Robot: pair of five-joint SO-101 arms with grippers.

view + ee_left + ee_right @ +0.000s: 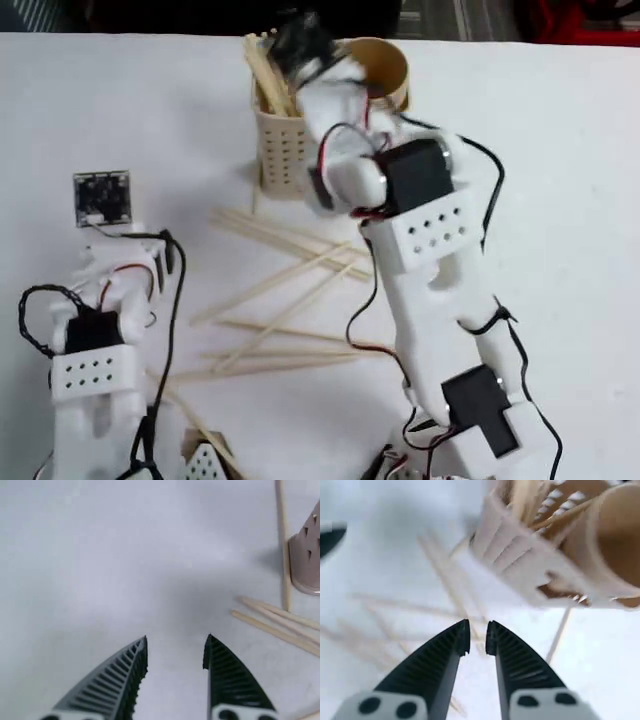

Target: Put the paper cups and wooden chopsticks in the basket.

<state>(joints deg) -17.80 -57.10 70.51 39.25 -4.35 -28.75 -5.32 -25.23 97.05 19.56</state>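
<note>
The loose wooden chopsticks are scattered flat and crossed on the white table, between the two arms and just in front of the perforated basket. More chopsticks are stood upright in the basket. They are judged to be light, stiff and smooth, and apt to roll or pivot when pinched. A hold near the middle of one stick, across its length and away from the crossings, is judged safest, so that only one is lifted and it hangs level. The paper cup is seen close against the basket's far side. It sits inside. It is judged light and easily crushed, so a gentle grip on the wall near the rim is called for.

The right arm is stretched far forward over the basket. The right gripper is held above the table beside it, its fingers separated by a narrow gap with nothing between them. The left arm is folded back near the table's edge. The left gripper is held apart and empty over bare table, with chopsticks off to one side.
</note>
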